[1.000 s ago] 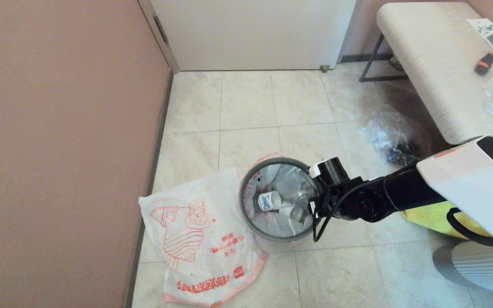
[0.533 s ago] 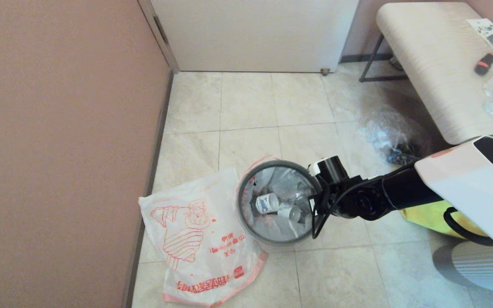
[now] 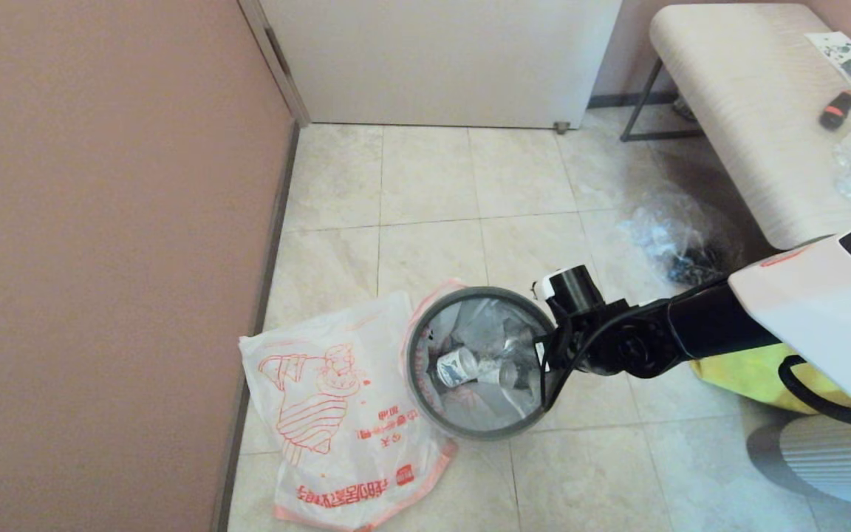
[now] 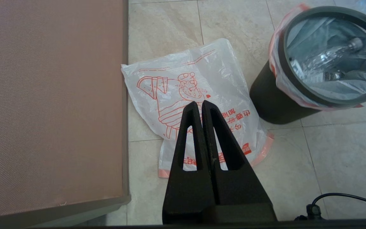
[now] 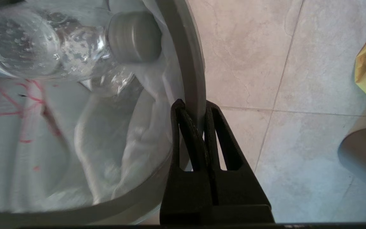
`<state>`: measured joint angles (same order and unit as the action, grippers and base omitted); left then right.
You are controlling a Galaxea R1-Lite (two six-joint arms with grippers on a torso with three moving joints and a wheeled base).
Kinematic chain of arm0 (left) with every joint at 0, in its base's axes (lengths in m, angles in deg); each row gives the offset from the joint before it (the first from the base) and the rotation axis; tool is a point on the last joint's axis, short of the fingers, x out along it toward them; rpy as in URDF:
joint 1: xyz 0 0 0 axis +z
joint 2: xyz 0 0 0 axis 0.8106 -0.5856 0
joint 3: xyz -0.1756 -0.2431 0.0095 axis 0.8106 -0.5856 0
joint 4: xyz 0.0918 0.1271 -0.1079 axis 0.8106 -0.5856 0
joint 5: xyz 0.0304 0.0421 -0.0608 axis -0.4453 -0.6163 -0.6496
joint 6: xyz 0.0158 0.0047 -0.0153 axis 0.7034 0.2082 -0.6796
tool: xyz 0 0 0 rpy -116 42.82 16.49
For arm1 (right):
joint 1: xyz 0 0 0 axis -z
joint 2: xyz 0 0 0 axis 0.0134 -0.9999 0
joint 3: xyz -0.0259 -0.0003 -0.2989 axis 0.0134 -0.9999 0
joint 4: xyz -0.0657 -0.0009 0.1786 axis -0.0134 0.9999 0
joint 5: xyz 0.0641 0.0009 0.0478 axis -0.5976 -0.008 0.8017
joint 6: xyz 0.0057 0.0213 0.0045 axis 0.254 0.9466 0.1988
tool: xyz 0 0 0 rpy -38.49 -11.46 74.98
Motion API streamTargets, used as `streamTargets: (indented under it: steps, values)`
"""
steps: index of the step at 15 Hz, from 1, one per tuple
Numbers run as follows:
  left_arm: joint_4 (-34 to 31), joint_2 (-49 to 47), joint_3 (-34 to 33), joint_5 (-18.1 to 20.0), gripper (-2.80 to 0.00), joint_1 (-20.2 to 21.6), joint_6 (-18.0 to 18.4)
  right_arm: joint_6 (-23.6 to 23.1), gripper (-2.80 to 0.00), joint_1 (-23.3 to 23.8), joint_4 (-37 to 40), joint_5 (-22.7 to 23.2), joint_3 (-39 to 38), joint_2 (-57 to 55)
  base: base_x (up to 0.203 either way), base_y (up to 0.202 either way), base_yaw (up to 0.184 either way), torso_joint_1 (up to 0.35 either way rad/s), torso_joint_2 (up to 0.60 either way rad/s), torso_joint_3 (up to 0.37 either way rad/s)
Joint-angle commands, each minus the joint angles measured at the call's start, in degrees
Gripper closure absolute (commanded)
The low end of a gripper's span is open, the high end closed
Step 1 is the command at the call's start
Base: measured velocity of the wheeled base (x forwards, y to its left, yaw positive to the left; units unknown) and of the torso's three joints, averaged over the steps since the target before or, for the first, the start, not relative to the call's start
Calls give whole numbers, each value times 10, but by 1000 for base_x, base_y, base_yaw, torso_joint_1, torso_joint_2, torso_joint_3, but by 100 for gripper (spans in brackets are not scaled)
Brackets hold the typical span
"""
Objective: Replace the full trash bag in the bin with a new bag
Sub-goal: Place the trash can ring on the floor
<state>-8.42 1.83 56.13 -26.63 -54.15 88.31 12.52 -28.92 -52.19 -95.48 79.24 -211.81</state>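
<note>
Black fingers of the right end effector (image 5: 192, 109) pinch the grey hoop rim (image 5: 187, 60) of the bin (image 3: 479, 362), which stands on the tiled floor (image 3: 425, 185) with the full trash bag (image 3: 481, 358) inside. Touching its wall-side edge lies the new bag (image 3: 337, 414), flat beside the baseboard; bare tiles stretch toward the door. Pressed together, the left end effector (image 4: 201, 106) hangs above that flat bag.

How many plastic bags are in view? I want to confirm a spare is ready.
3: the full trash bag lining the bin, the new bag flat on the floor beside it, and a clear plastic bag near the bench. Others may be hidden.
</note>
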Motion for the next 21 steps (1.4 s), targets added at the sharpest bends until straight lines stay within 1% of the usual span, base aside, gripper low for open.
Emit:
streamTargets:
  steps: [1,6,9,13,15,17,21]
  values:
    - [0,0,0,0,0,0,-1,1,0,-6,10,-1,1,24,0,0,0,0,0,0]
    - [0,0,0,0,0,0,0,3,0,-21,39,-2,-8,58,0,0,0,0,0,0]
    - [0,0,0,0,0,0,-1,35,0,-38,92,0,-14,101,0,0,0,0,0,0]
    - [0,0,0,0,0,0,-1,58,0,-54,152,14,-32,171,0,0,0,0,0,0]
    - [0,0,1,0,0,0,-1,64,0,-54,172,22,-58,210,0,0,0,0,0,0]
    - [0,0,0,0,0,0,-1,71,0,-53,176,31,-99,253,0,0,0,0,0,0]
    - [0,0,0,0,0,0,-1,72,0,-50,178,34,-177,330,0,0,0,0,0,0]
